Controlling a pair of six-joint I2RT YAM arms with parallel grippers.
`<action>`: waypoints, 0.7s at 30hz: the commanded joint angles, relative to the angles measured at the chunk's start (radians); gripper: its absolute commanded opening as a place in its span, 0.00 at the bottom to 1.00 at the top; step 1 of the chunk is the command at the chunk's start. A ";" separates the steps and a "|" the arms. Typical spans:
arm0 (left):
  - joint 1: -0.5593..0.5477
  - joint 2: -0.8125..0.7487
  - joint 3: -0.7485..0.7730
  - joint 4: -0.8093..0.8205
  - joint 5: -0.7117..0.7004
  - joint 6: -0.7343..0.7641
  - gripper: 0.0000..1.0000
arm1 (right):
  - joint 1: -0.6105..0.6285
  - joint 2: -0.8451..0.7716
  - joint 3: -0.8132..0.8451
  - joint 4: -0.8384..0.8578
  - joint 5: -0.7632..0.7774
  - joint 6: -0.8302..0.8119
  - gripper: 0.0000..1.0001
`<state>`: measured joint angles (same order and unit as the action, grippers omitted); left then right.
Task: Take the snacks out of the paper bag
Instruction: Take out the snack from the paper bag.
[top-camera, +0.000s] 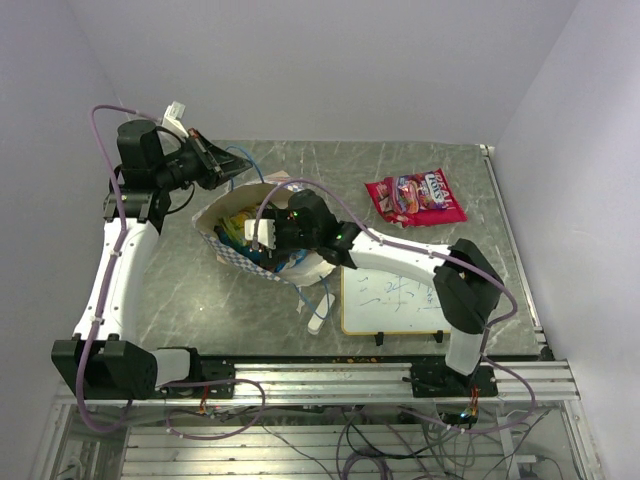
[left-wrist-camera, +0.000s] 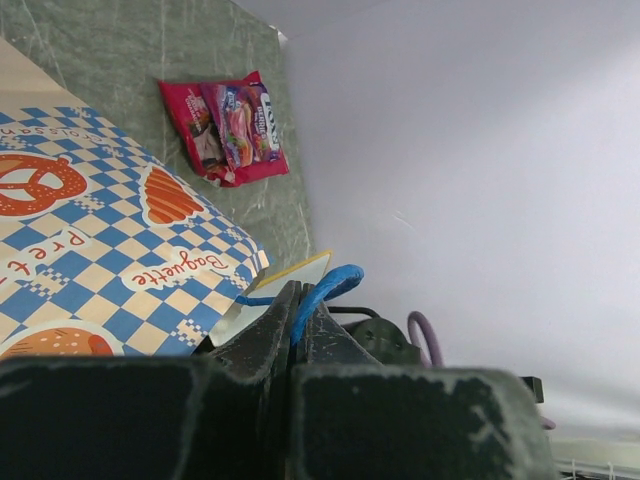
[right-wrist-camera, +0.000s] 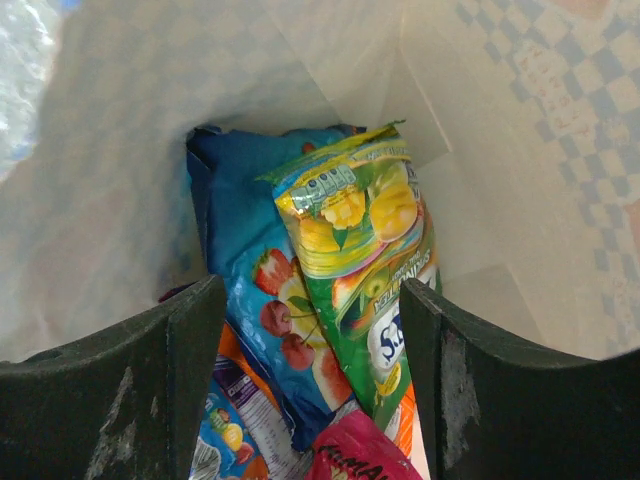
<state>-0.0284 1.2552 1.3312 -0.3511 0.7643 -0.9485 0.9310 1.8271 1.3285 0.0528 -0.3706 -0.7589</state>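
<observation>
Step in hand: reaching into the paper bag (left-wrist-camera: 100, 260) for another packet. One is already out and several are not yet removed.
Bag position: left of the worktop's (top-camera: 200, 310) middle, nearer the far edge, standing upright with its mouth facing up.
Left gripper (left-wrist-camera: 300, 300): jaws closed, pinching the blue cord handle (left-wrist-camera: 325, 285) and holding the mouth open.
Right gripper (right-wrist-camera: 310, 290): inside the bag mouth, jaws parted, one finger on each side of the top packets. Nothing looks clamped.
Bag contents: green-yellow packet (right-wrist-camera: 355, 260) on top, overlapping a blue packet (right-wrist-camera: 250, 230). An orange packet (right-wrist-camera: 235, 395) and a pink-red packet (right-wrist-camera: 355, 455) lie nearer the mouth, partly cut off by the frame.
Outside the bag: pink-red snack (top-camera: 415, 195) flat near the far right corner. The whiteboard (top-camera: 390, 300) sits by the near edge, right of the bag.
Next move (judgement): advance a little, close on the green-yellow packet's upper edge and draw it straight out. The glossy film may slip, or the blue packet may drag along.
</observation>
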 joint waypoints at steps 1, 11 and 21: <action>-0.009 -0.026 0.018 -0.009 0.016 0.034 0.07 | -0.009 0.059 0.048 0.041 0.067 -0.036 0.70; -0.011 -0.015 0.040 -0.072 0.043 0.090 0.07 | -0.029 0.170 0.107 0.045 0.111 -0.074 0.71; -0.012 -0.010 0.052 -0.113 0.068 0.124 0.07 | -0.041 0.264 0.183 0.134 0.180 -0.001 0.72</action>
<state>-0.0299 1.2530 1.3506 -0.4492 0.7868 -0.8524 0.8967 2.0605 1.4723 0.1127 -0.2276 -0.8005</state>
